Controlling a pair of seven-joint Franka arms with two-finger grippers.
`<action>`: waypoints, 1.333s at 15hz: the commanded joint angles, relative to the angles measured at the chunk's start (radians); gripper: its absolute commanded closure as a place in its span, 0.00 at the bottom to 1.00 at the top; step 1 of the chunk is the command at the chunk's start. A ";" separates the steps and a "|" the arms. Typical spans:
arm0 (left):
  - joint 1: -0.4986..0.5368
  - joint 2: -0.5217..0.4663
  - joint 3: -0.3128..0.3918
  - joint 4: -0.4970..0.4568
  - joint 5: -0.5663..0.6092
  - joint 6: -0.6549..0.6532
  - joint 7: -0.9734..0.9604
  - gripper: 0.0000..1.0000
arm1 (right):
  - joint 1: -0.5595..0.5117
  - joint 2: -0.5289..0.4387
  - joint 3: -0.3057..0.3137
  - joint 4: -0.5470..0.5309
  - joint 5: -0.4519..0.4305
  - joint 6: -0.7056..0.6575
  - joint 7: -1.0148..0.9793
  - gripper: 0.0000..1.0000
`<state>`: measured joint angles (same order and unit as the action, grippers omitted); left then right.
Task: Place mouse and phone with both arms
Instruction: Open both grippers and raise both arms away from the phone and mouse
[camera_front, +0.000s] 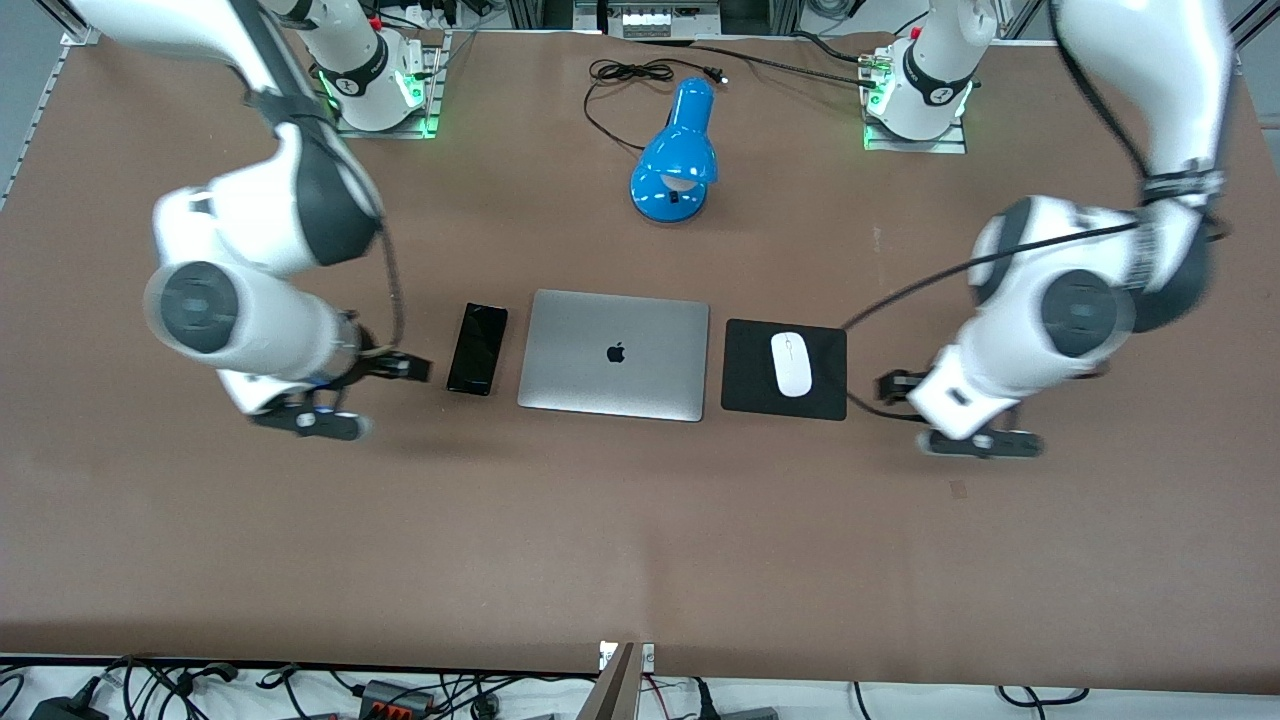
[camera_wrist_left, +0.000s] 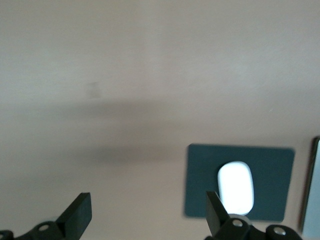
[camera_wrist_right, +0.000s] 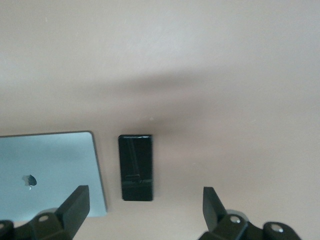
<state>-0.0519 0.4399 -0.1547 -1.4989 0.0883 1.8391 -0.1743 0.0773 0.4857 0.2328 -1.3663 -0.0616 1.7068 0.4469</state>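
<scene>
The white mouse (camera_front: 790, 363) lies on a black square pad (camera_front: 745, 345) beside the silver laptop, toward the left arm's end of the table. The black phone (camera_front: 477, 348) lies flat beside the laptop, toward the right arm's end. My left gripper (camera_front: 935, 415) hangs open and empty over bare table beside the pad. In the left wrist view the left gripper (camera_wrist_left: 147, 205) is clear of the mouse (camera_wrist_left: 236, 187) and the pad (camera_wrist_left: 272, 165). My right gripper (camera_front: 355, 395) hangs open and empty over bare table beside the phone. In the right wrist view the right gripper (camera_wrist_right: 145, 200) is clear of the phone (camera_wrist_right: 135, 167).
A closed silver laptop (camera_front: 613, 353) lies between the phone and the pad, and it also shows in the right wrist view (camera_wrist_right: 47, 172). A blue desk lamp (camera_front: 676, 150) with a black cord stands farther from the front camera, between the arm bases.
</scene>
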 joint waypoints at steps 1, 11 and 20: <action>0.058 -0.036 -0.006 0.115 0.018 -0.217 0.113 0.00 | -0.069 -0.022 0.007 0.091 -0.012 -0.084 -0.141 0.00; 0.116 -0.237 0.048 0.079 -0.145 -0.247 0.116 0.00 | -0.053 -0.174 -0.274 0.122 0.030 -0.118 -0.448 0.00; 0.053 -0.478 0.166 -0.150 -0.145 -0.218 0.113 0.00 | -0.045 -0.330 -0.342 -0.124 0.081 -0.026 -0.516 0.00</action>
<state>-0.0232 0.0023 0.0171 -1.5834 -0.0480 1.5999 -0.0723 0.0154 0.2697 -0.0999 -1.3137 0.0213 1.5972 -0.0680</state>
